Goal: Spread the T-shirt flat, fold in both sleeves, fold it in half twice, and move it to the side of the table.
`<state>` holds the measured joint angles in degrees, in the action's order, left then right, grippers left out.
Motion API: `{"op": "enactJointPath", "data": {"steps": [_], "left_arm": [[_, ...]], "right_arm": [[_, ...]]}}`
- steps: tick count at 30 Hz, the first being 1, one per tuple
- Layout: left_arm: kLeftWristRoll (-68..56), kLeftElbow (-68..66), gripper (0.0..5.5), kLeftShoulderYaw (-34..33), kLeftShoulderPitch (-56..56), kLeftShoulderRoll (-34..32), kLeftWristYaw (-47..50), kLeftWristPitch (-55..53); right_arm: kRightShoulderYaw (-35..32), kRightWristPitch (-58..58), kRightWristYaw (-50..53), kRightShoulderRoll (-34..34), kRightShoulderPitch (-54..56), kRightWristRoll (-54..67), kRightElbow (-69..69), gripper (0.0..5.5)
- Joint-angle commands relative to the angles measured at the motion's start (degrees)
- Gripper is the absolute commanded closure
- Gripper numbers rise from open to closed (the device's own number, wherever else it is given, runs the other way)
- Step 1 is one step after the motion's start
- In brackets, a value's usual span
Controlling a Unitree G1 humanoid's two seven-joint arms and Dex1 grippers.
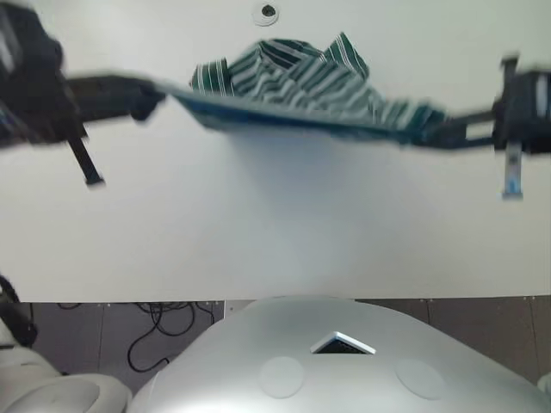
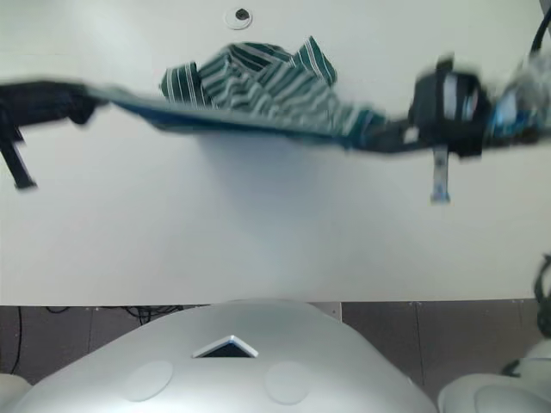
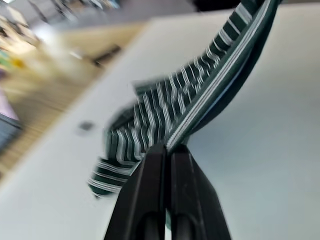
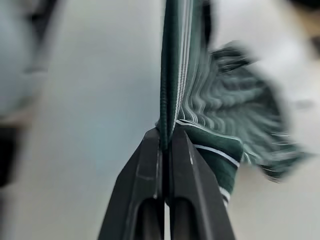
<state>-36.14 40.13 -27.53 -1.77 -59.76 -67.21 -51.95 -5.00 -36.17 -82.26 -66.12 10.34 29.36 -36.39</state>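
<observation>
Green-and-white striped fabric T-shirt (image 1: pixel 293 82) strung between both arms above white tabletop (image 1: pixel 258 241). Near edge pulled into straight taut line, rest bunched in crumpled heap on table behind. Left gripper (image 3: pixel 167 147) pinched tight on one end of that edge; right gripper (image 4: pixel 166 134) clamped likewise on other end. Looks like first step, spreading flat; sleeves not yet folded. Next move likely calls for drawing edge toward robot and lowering it level, so heap unrolls without wrinkles.
</observation>
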Motion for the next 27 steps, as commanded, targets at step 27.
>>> {"op": "enactJointPath", "data": {"steps": [27], "left_arm": [[8.42,-20.19,4.53,11.15,3.22,7.36,17.16,11.1]], "right_arm": [[6.87,-0.96,17.28,11.2,-3.39,-1.43,13.48,4.54]]}}
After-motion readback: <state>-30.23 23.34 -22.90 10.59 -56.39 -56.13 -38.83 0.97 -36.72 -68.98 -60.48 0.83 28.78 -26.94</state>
